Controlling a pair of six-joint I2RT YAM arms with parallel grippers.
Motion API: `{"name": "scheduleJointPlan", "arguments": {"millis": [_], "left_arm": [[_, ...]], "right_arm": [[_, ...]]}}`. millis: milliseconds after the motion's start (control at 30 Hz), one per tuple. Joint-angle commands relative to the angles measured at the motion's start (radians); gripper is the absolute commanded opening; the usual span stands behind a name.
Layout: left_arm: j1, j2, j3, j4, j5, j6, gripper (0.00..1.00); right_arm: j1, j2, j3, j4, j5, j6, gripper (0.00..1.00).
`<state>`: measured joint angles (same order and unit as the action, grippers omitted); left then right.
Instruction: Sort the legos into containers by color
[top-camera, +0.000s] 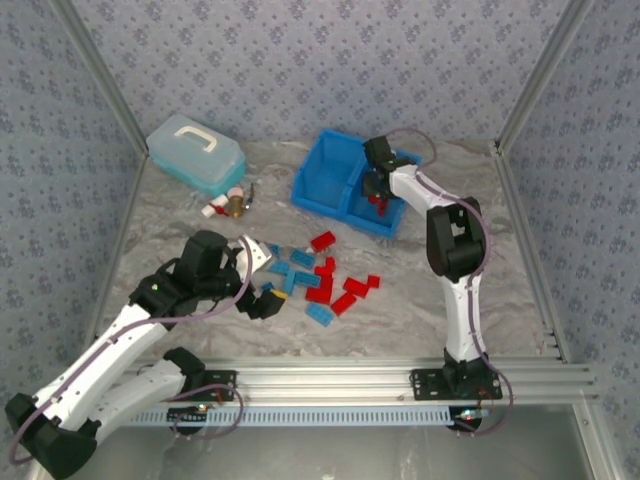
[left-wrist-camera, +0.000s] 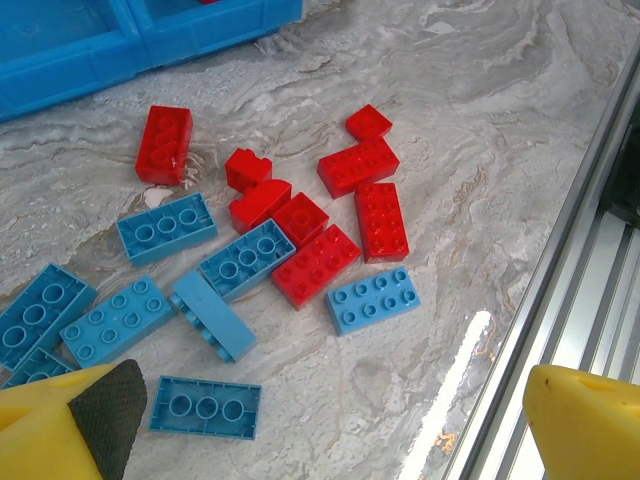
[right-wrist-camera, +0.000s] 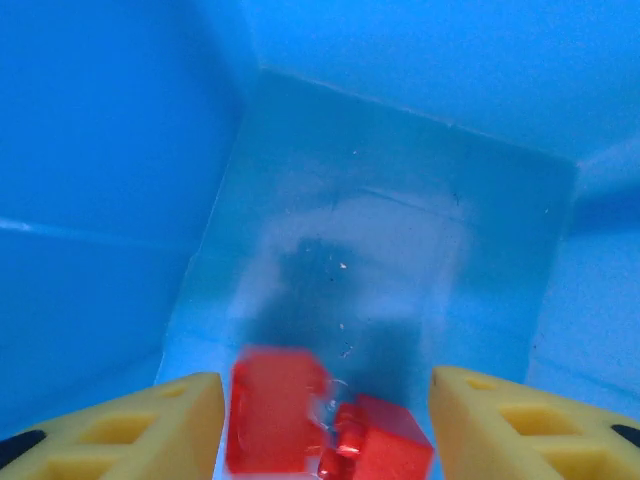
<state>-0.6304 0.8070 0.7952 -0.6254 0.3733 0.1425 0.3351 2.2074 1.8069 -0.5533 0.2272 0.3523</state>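
the whole counter (top-camera: 420, 300) is taken in from above and behind the arm bases (top-camera: 447, 380). the scattered legos (top-camera: 322, 292) are also caught from the left wrist, close and slanting. the right compartment of the bin (top-camera: 318, 195) is looked into from the right wrist, very near.

A pale blue box (top-camera: 195, 153) with a lid and a white handle (top-camera: 193, 134) sits at the far left of the grey marbled table (top-camera: 400, 300). Just in front of it lie a small red-and-white piece (top-camera: 217, 208) and a brass piece (top-camera: 238, 205), side by side. Aluminium rails (top-camera: 330, 378) run along the near edge, and patterned blue-grey walls (top-camera: 300, 60) enclose the table.
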Motion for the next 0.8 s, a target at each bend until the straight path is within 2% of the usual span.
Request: {"name": "scheduleJointPlan", "arguments": {"millis": [0, 200, 400, 600, 767], "left_arm": [[-0.003, 0.001, 0.006, 0.006, -0.002, 0.017, 0.99], [-0.003, 0.002, 0.006, 0.007, -0.002, 0.017, 0.99], [-0.003, -0.001, 0.007, 0.0, 0.007, 0.02, 0.99], [-0.002, -0.003, 0.007, 0.006, 0.027, 0.023, 0.99], [-0.002, -0.002, 0.009, 0.01, 0.09, 0.04, 0.99]], "right_arm": [[0.004, -0.043, 0.058, -0.03, -0.012, -0.022, 0.6], [0.03, -0.226, -0.024, -0.039, -0.011, -0.04, 0.59], [0.12, -0.57, -0.344, -0.004, -0.014, -0.048, 0.61], [0.258, -0.887, -0.726, -0.088, 0.05, 0.139, 0.61], [0.318, -0.979, -0.901, -0.156, 0.031, 0.374, 0.61]]}}
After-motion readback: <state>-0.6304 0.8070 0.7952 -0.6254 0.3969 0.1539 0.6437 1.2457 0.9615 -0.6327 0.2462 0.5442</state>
